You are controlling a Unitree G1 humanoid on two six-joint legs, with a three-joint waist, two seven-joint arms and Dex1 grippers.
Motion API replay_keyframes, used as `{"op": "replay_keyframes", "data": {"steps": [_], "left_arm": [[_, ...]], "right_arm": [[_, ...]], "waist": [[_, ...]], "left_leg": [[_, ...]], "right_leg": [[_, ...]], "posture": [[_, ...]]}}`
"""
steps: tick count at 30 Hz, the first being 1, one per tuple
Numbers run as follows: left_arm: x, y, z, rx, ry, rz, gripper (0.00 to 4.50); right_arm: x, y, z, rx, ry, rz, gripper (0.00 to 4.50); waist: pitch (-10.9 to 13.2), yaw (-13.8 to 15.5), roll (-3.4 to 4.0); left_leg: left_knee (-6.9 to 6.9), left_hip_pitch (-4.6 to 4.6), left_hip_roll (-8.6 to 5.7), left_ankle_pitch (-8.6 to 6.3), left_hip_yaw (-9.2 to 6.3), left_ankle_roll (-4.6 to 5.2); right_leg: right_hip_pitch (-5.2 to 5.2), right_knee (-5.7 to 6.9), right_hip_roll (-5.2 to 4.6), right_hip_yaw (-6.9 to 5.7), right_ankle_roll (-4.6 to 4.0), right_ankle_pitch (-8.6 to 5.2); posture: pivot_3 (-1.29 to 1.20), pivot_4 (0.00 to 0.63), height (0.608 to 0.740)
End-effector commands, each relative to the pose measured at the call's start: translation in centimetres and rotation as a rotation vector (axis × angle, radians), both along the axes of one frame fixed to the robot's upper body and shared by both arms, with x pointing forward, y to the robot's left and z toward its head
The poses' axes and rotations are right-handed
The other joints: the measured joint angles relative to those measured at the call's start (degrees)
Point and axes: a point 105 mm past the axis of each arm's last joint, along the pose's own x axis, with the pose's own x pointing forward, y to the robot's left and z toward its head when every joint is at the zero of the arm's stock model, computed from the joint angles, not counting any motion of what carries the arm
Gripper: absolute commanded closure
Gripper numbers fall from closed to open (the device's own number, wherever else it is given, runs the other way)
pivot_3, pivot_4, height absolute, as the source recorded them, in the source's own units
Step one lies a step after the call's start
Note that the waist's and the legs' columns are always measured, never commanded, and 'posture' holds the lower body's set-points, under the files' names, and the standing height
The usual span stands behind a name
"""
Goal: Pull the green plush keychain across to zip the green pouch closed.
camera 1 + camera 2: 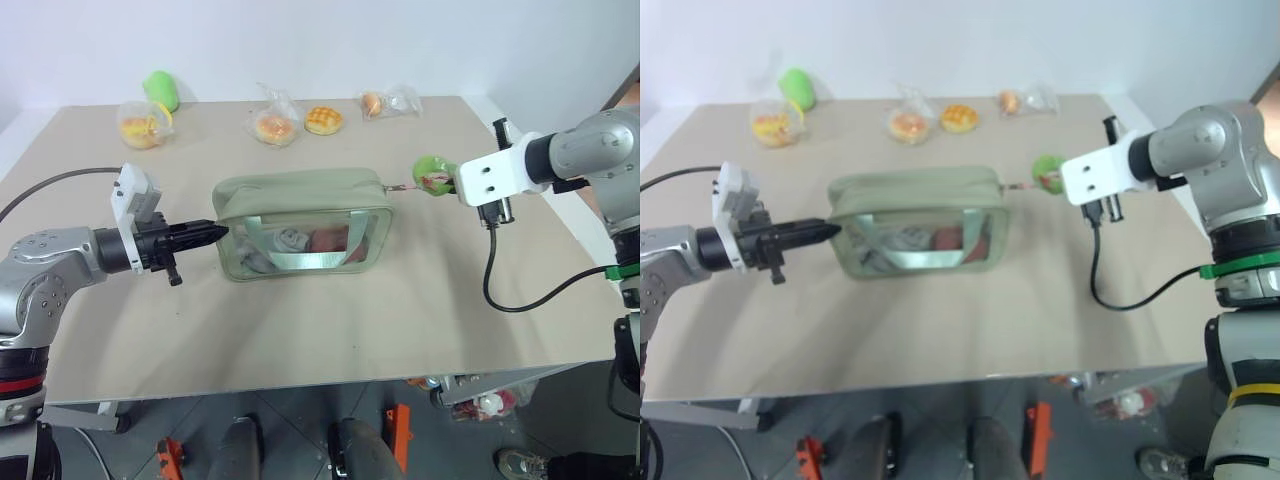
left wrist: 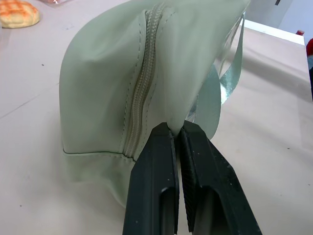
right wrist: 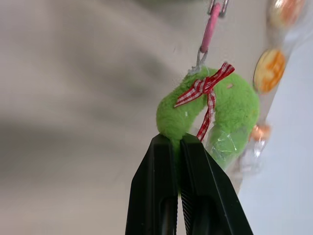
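The green pouch (image 1: 300,200) lies in the middle of the table, its clear side window facing me. My left gripper (image 2: 176,129) is shut on the fabric at the pouch's (image 2: 107,83) left end, beside the zipper, whose teeth are meshed along the stretch seen there. Off the pouch's right end, the green plush keychain (image 3: 234,105) is held well above the table on a taut pink cord (image 3: 210,29). It wears a red-checked bow. My right gripper (image 3: 177,139) is shut on the plush's edge; from the head the keychain (image 1: 432,172) sits at that gripper's tip.
Clear bags of buns (image 1: 272,127) and a loose bun (image 1: 323,120) line the table's far edge, with a rounder green object (image 1: 160,90) at the back left. A black cable (image 1: 495,285) dangles from my right wrist over the table's right part.
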Motion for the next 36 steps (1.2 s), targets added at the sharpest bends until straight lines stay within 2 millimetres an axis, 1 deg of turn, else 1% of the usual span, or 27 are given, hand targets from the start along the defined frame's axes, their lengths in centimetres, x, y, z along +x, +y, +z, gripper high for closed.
{"op": "replay_keyframes", "data": {"steps": [1, 4, 6, 8, 10, 13, 16, 20, 22, 24, 26, 28, 30, 34, 36], "left_arm": [[-0.2, 0.2, 0.8, 0.012, -0.033, 0.001, 4.5], [-0.2, 0.1, 0.7, 0.011, -0.031, -0.001, 4.5], [-0.2, 0.1, 0.7, 0.009, -0.03, -0.003, 4.5], [-0.2, 0.0, 0.7, 0.008, -0.029, -0.006, 4.5], [-0.2, 0.0, 0.6, 0.007, -0.028, -0.007, 4.5], [-0.2, 0.0, 0.6, 0.006, -0.026, -0.008, 4.5], [-0.2, -0.1, 0.6, 0.005, -0.025, -0.01, 4.5], [-0.2, -0.2, 0.6, 0.002, -0.022, -0.011, 4.5], [-0.2, -0.2, 0.5, 0.002, -0.02, -0.012, 4.5], [-0.2, -0.2, 0.4, 0.0, -0.018, -0.011, 4.5], [-0.2, -0.3, 0.4, -0.004, -0.017, -0.01, 4.5], [-0.2, -0.2, 0.3, -0.004, -0.014, -0.007, 4.5], [-0.3, -0.2, 0.1, -0.004, -0.009, 0.0, 4.5], [-0.5, 0.1, -0.1, -0.003, -0.004, 0.013, 4.5], [-0.5, 0.2, -0.1, -0.005, -0.002, 0.016, 4.5]], "right_arm": [[-0.1, 0.3, -1.4, -0.004, 0.018, 0.01, 4.45], [-0.2, 3.1, -5.3, 0.053, 0.076, 0.086, 4.45], [-0.5, 4.5, -7.9, 0.058, 0.11, 0.122, 4.45], [-0.9, 5.6, -9.7, 0.072, 0.138, 0.146, 4.45], [-0.8, 6.4, -11.1, 0.078, 0.14, 0.154, 4.45], [-0.2, 6.9, -12.2, 0.067, 0.125, 0.149, 4.45], [-0.1, 6.5, -12.9, 0.02, 0.132, 0.146, 4.45], [-0.3, 5.9, -13.7, -0.039, 0.161, 0.152, 4.45], [-0.4, 5.9, -14.0, -0.053, 0.167, 0.159, 4.45], [-1.1, 6.3, -14.5, -0.034, 0.217, 0.176, 4.45], [-1.1, 6.4, -14.3, -0.007, 0.217, 0.168, 4.45], [-0.6, 6.4, -13.2, 0.086, 0.215, 0.119, 4.45], [-0.4, 6.2, -12.1, 0.208, 0.251, 0.064, 4.45], [-1.8, 4.1, -9.6, 0.431, 0.385, -0.017, 4.45], [-2.2, 2.8, -7.4, 0.581, 0.424, -0.048, 4.45]], "waist": [[0.0, 0.0, 0.0], [-0.01, 0.0, -0.01], [-0.01, 0.0, -0.01], [-0.01, 0.01, -0.01], [-0.01, 0.01, -0.01], [-0.01, 0.0, -0.01], [-0.02, -0.01, -0.03], [-0.07, -0.03, -0.11], [-0.08, -0.05, -0.13], [-0.1, -0.05, -0.16], [-0.11, -0.04, -0.18], [-0.12, -0.04, -0.19], [-0.12, -0.04, -0.19], [-0.11, 0.06, -0.19], [-0.11, 0.06, -0.18]], "left_leg": [[0.0, 0.03, 0.0, 0.0, -0.01, 0.0], [0.02, 0.08, 0.01, 0.01, -0.01, 0.01], [0.05, 0.13, 0.01, 0.01, -0.01, 0.01], [0.07, 0.12, 0.01, 0.02, -0.01, 0.01], [0.08, 0.08, 0.0, 0.02, 0.0, 0.01], [0.09, 0.09, 0.0, 0.02, 0.01, 0.01], [0.09, 0.11, 0.0, 0.02, 0.01, 0.01], [0.1, 0.18, 0.0, 0.02, 0.0, 0.01], [0.12, 0.18, 0.0, 0.03, 0.0, 0.01], [0.13, 0.19, 0.0, 0.03, 0.0, 0.01], [0.13, 0.2, 0.0, 0.03, -0.01, 0.01], [0.12, 0.21, 0.0, 0.03, -0.02, 0.01], [0.12, 0.21, 0.0, 0.03, -0.02, 0.01], [0.12, 0.19, 0.0, 0.03, -0.01, 0.01], [0.12, 0.2, 0.0, 0.03, -0.01, 0.01]], "right_leg": [[0.03, 0.0, 0.01, 0.0, -0.01, 0.0], [0.05, 0.03, 0.03, 0.01, -0.03, 0.03], [0.11, 0.05, 0.03, 0.02, -0.01, 0.05], [0.11, 0.06, 0.03, 0.03, 0.11, 0.12], [0.1, 0.06, 0.03, 0.04, 0.27, 0.21], [0.09, 0.05, 0.03, 0.06, 0.29, 0.22], [0.11, 0.05, 0.04, 0.05, 0.25, 0.21], [0.18, 0.05, 0.04, 0.05, 0.03, 0.1], [0.2, 0.05, 0.04, 0.06, 0.02, 0.11], [0.22, 0.05, 0.04, 0.06, 0.02, 0.11], [0.24, 0.05, 0.04, 0.05, 0.03, 0.11], [0.25, 0.05, 0.04, 0.05, 0.04, 0.1], [0.25, 0.05, 0.04, 0.05, 0.04, 0.1], [0.27, 0.04, 0.02, 0.05, 0.11, 0.13], [0.27, 0.04, 0.02, 0.05, 0.1, 0.12]], "posture": [[0.0, 0.15, 0.74], [0.0, 0.15, 0.74], [0.0, 0.15, 0.74], [0.0, 0.15, 0.74], [0.0, 0.15, 0.74], [0.0, 0.15, 0.74], [0.0, 0.15, 0.74], [0.0, 0.15, 0.74], [0.0, 0.15, 0.74], [0.0, 0.15, 0.74], [0.0, 0.15, 0.74], [0.0, 0.15, 0.74], [0.0, 0.15, 0.74], [0.0, 0.15, 0.74], [0.0, 0.15, 0.74]]}}
